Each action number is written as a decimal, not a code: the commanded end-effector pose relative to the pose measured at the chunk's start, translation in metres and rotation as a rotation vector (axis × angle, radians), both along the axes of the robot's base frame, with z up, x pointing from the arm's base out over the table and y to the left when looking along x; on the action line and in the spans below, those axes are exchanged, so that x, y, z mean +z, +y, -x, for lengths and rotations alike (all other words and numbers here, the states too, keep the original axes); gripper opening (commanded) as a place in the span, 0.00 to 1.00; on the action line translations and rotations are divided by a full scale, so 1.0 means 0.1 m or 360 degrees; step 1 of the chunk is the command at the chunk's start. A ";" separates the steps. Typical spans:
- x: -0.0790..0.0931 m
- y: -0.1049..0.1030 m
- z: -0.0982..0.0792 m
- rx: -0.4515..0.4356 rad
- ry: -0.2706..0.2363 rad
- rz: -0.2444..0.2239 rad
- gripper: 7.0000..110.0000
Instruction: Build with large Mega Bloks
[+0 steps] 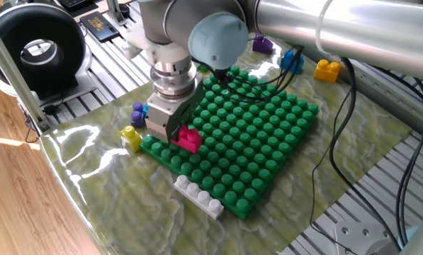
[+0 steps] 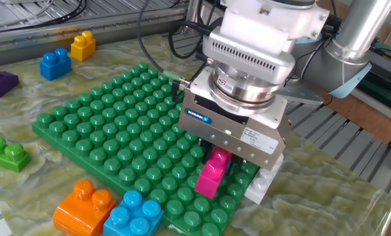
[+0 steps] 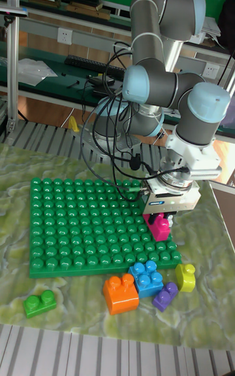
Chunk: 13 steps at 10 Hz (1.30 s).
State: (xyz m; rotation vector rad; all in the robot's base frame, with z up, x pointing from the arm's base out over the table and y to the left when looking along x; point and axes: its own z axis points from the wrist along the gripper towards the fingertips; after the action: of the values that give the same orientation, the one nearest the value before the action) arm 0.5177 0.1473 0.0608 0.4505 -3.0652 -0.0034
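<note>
blue brand label on hand body, lettering too small to read

Hand pointing down, fingers clamped, arm bent.

Magenta brick above baseplate near corner, clamped.

fingers mostly hidden under gripper body — magenta brick top visible; white-grey brick partly hidden.
</note>
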 end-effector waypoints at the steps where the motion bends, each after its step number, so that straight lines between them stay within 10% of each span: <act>1: -0.04 0.04 0.04 -0.0203 0.0009 0.0011 0.00; 13: -0.09 0.04 0.20 -0.0128 0.0073 0.0018 0.00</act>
State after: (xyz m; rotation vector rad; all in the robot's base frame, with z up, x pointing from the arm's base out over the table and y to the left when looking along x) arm 0.5027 0.1484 0.0515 0.3288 -3.0431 0.0260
